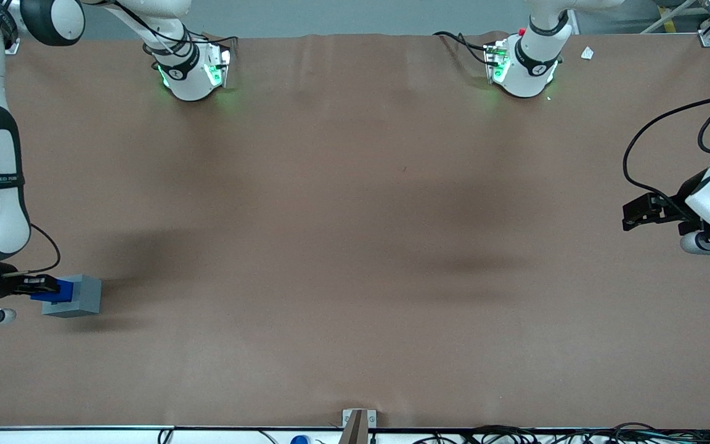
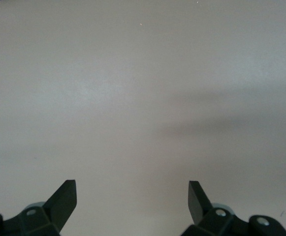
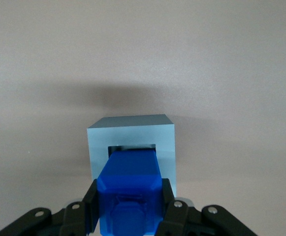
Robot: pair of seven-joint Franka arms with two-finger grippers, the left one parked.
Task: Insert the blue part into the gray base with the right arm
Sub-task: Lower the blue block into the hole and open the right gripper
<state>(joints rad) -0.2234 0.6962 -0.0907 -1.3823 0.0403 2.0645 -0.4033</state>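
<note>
So the blue part (image 3: pixel 131 189) is clamped in the gripper (image 3: pixel 129 209), one finger pressed on each side, and its tip sits right at the square recess in the gray base (image 3: pixel 133 133). The base (image 1: pixel 81 296) stands near the working arm's end of the table (image 1: pixel 355 246), close to that edge, with plenty of bare brown surface toward the parked arm's end. One blue part (image 1: pixel 59 291), one base.

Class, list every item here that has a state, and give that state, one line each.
blue part: held in the hand, its leading end at the base's recess.
gray base: resting on the table, recess facing the hand.
hand: shut on the blue part.
</note>
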